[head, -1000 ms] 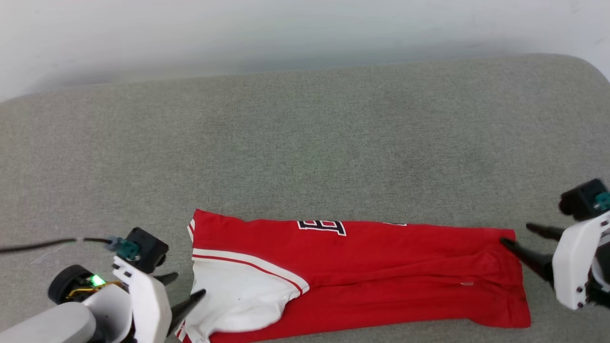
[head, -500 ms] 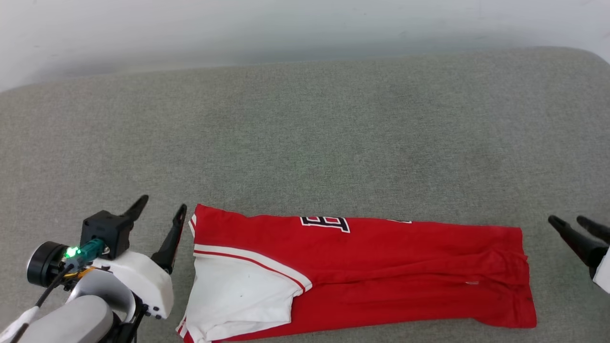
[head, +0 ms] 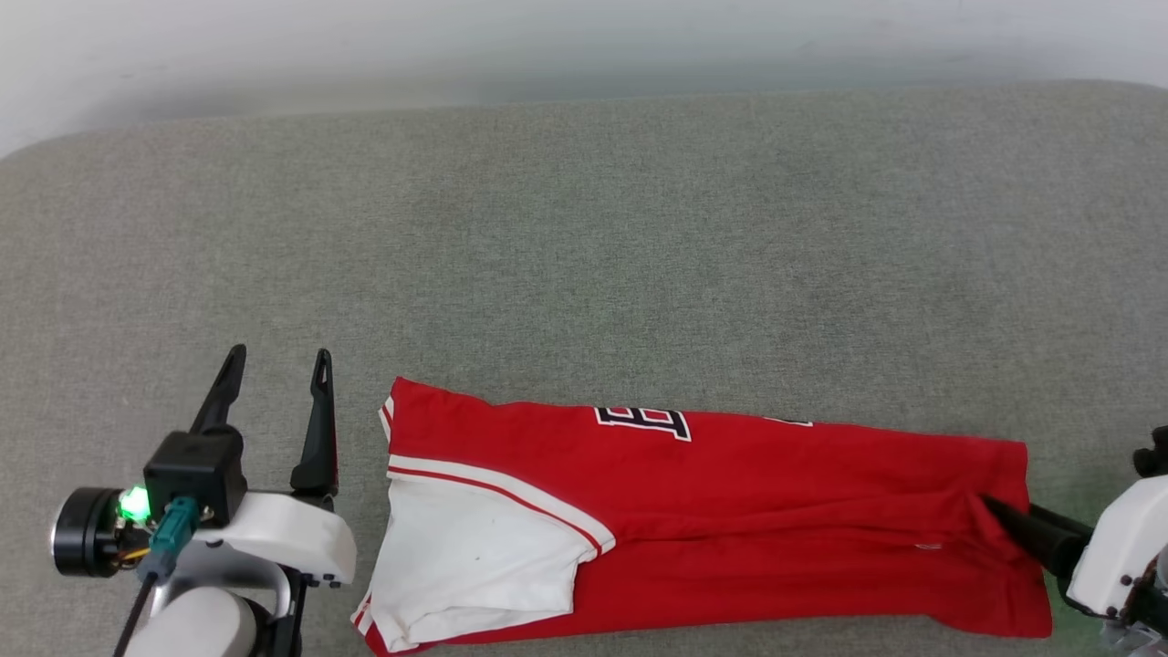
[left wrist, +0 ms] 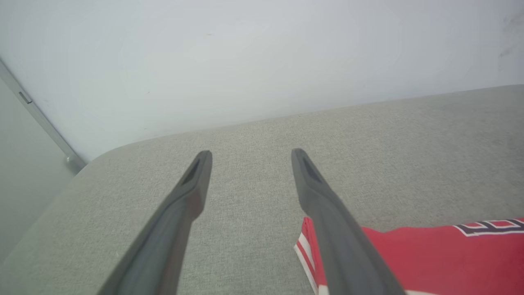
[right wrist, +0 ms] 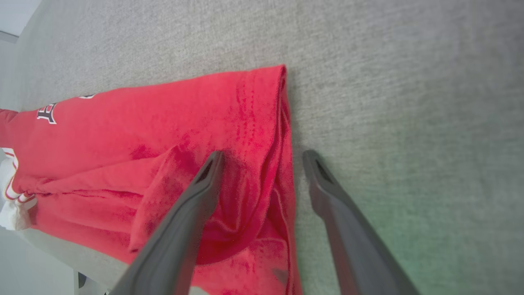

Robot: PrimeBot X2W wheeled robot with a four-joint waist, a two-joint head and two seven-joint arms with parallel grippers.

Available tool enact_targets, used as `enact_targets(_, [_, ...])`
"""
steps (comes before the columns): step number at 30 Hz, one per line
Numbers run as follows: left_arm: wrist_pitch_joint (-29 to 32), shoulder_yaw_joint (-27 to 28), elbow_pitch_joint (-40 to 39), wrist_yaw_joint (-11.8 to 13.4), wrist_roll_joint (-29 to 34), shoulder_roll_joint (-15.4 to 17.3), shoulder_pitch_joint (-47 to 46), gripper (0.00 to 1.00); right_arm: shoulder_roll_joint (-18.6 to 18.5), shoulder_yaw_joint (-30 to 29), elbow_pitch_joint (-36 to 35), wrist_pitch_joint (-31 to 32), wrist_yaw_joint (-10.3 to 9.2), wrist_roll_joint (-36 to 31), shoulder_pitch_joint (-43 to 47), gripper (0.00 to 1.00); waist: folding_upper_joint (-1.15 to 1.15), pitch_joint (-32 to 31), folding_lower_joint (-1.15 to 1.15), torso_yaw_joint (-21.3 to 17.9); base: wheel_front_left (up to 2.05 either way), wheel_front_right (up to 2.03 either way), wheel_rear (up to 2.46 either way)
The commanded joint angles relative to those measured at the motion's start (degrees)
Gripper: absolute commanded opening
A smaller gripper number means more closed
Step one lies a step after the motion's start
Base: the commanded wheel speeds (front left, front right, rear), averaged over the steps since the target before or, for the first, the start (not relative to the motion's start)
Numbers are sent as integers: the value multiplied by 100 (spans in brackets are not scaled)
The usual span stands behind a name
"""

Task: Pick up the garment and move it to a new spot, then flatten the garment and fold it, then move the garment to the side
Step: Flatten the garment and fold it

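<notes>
**Item:** the garment (head: pixel 730 511), red, with a white sleeve (head: pixel 474 566) and striped trim at its left end. It was found folded lengthwise into a long band and laid along the near edge of the grey upholstered surface (head: pixel 584 228). A fragment of black lettering (head: pixel 643 422) was shown at its far edge. The right end was noted as rumpled into loose ridges.

**Left tool** (head: pixel 280 354): recorded with fingers spread and empty, held over bare upholstery just beside the sleeve end. No cloth was touched.

**Right tool** (right wrist: pixel 263 153): recorded with fingers spread and set astride the garment's right-hand edge, one finger over red cloth and the other over bare surface. Nothing was pinched. Whether the cloth was pressed could not be told.

**Stage, as judged:** the lengthwise fold was taken as done. A crosswise fold, or the move aside, was thought to be pending.

**Hazards, as judged:**
- Only the top layer might be caught by the right tool where the layers were rumpled, and the band would then be pulled open on lifting.
- One end might be raised without the other, since the left tool was not placed on cloth, and the fold would be dragged askew.
- The garment's near edge was seen close to the front lip of the surface, so cloth might be drawn over it by a pull towards the robot.
- The striped trim might be snagged by the left tool's nearer finger if it were swept sideways.
</notes>
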Motion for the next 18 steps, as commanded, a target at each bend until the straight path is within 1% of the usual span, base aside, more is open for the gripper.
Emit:
enact_targets(1, [-11, 161, 8, -56, 165, -135, 148, 100, 206, 205, 8, 201, -2, 86, 196, 100, 0, 17, 0, 23, 0, 0, 0])
enact_targets(10, [-12, 1482, 80, -436, 1388, -1228, 930, 100, 647, 784, -198, 777, 6, 234, 234, 100, 0, 59, 0, 76, 0, 0, 0])
enact_targets(11, [-12, 1622, 81, -480, 1519, -1349, 993, 100, 672, 819, -220, 797, 7, 228, 214, 71, 0, 59, 0, 86, 0, 0, 0])
enact_targets(12, [-12, 1749, 50, -524, 1643, -1469, 1042, 100, 689, 836, -221, 789, 7, 227, 183, 31, 0, 55, 0, 94, 0, 0, 0])
enact_targets(13, [-12, 1875, 36, -579, 1775, -1566, 1105, 100, 706, 842, -250, 783, 9, 237, 147, 0, 0, 52, 0, 99, 0, 0, 0])
enact_targets(15, [-12, 2104, -6, -676, 2038, -1791, 1221, 100, 696, 822, -306, 740, 16, 257, 64, 0, 0, 40, 0, 107, 0, 0, 0])
enact_targets(18, [-12, 2405, -40, -835, 2389, -2087, 1396, 100, 481, 720, -348, 635, 1, 202, -57, 0, 0, 5, 0, 106, 0, 0, 0])
